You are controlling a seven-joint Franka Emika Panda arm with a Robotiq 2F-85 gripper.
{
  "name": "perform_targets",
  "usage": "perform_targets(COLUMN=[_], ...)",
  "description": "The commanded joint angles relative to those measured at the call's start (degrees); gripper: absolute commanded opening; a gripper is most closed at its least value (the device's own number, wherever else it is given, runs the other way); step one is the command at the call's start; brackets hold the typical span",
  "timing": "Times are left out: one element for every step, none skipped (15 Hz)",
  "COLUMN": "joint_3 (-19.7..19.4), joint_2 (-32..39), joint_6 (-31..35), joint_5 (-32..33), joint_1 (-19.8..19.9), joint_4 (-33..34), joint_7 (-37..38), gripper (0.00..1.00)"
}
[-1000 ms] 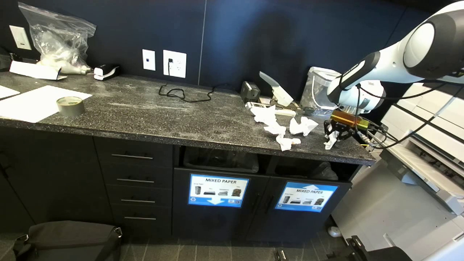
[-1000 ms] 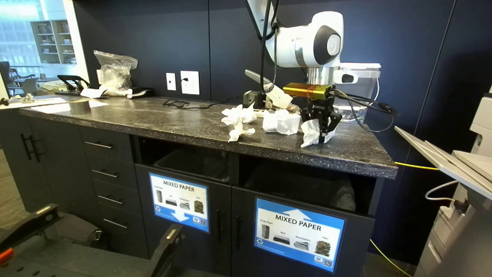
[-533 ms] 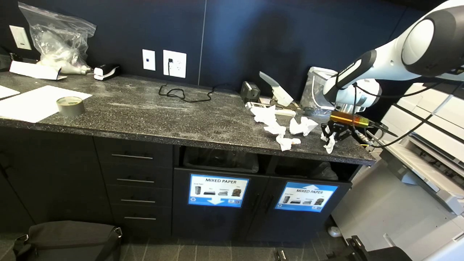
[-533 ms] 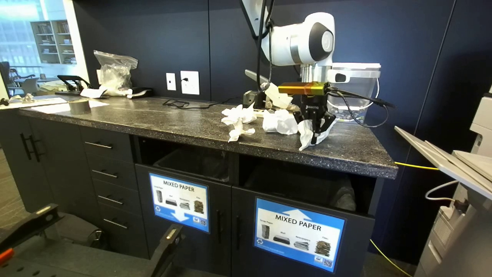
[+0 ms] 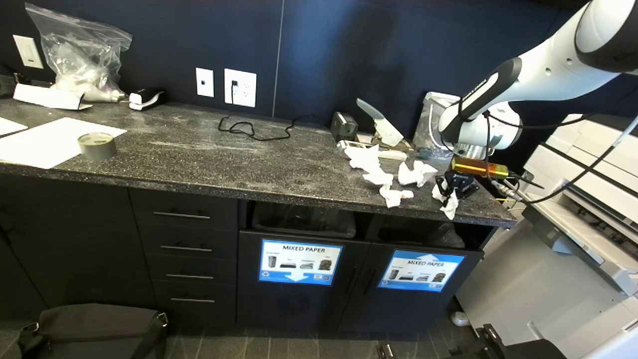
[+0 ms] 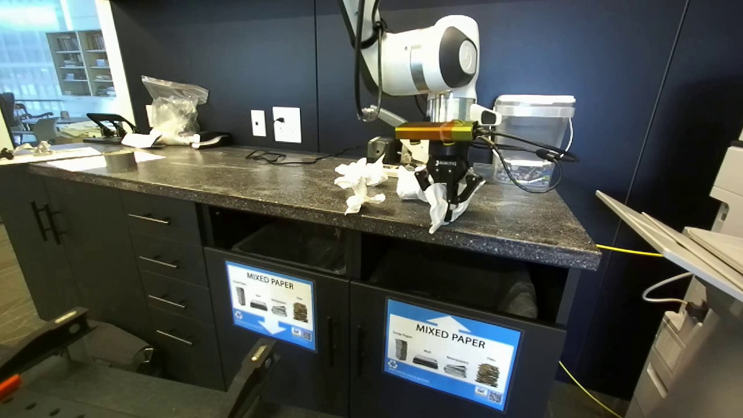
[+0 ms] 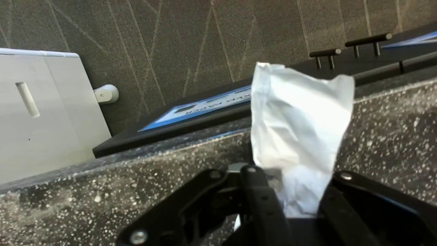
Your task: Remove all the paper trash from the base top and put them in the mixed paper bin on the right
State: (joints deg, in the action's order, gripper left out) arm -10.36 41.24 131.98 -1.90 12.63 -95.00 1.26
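1. Because a crumpled white paper scrap (image 7: 297,133) was pinched between the narrowed fingers (image 7: 264,203) of the gripper (image 6: 448,212), near the front edge of the speckled stone countertop (image 6: 278,180), delivery was judged the step in hand.
2. A lift, a forward carry past the edge and a descent to the slot (image 6: 453,278) of the right-hand MIXED PAPER bin (image 6: 537,360) were advised, with release withheld until the scrap was inside.
3. Loose scraps (image 5: 366,158) on the countertop and the slot were shown in both exterior views; the slot could not be made out in the wrist view.
4. The scrap's full width was best shown there.
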Motion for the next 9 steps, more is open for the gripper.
perform_targets(joint_3=[0.58, 0.59, 0.69, 0.79, 1.25, 1.72, 1.99, 2.96, 3.69], joint_2=[-7.79, -8.98, -10.00, -10.92, -11.71, -12.29, -12.79, -13.12, -13.47], joint_6=[9.50, 13.29, 16.57, 20.44, 23.96, 27.28, 30.13, 33.15, 35.49], joint_5=[2.18, 2.46, 2.72, 2.80, 2.33, 1.68, 1.37, 0.55, 0.17], joint_1=[-0.49, -0.47, -0.44, -0.48, -0.02, 0.34, 0.44, 1.09, 1.48], joint_4=[-13.39, -16.23, -18.71, -21.41, -23.77, -26.01, -28.05, -30.03, -31.67], joint_7=[-3.69, -4.36, -5.21, -5.54, -6.36, -6.76, -6.80, -7.21, -7.43], gripper=[0.13, 0.13, 0.13, 0.13, 0.13, 0.13, 0.13, 0.13, 0.13])
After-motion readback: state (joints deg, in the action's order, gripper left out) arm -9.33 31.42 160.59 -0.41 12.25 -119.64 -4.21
